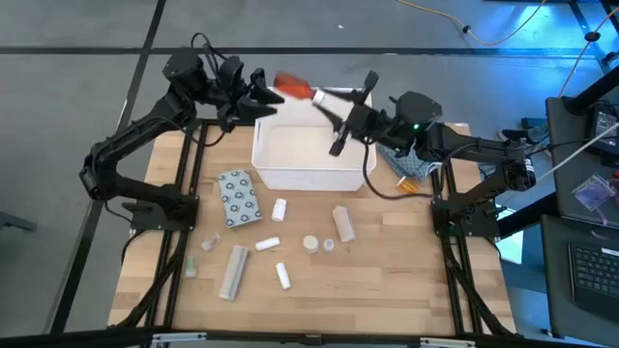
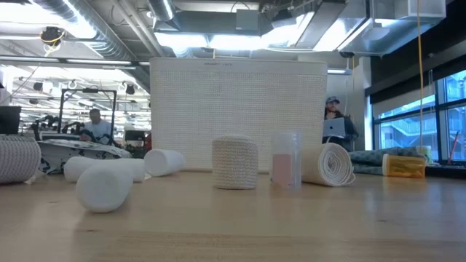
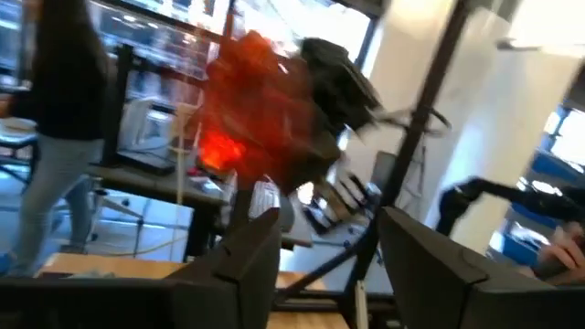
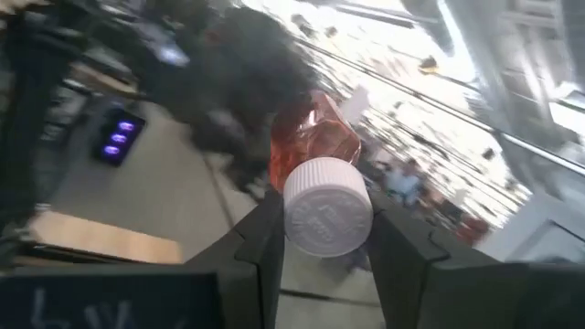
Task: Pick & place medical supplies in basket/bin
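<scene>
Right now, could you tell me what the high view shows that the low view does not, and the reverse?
Only the high view shows both arms above the far edge of the white tub, with the right end effector shut on the white cap of an orange bottle and the left end effector beside that bottle. Only the low view shows people at desks behind the table. Both show the tub and the white rolls lying before it.
</scene>
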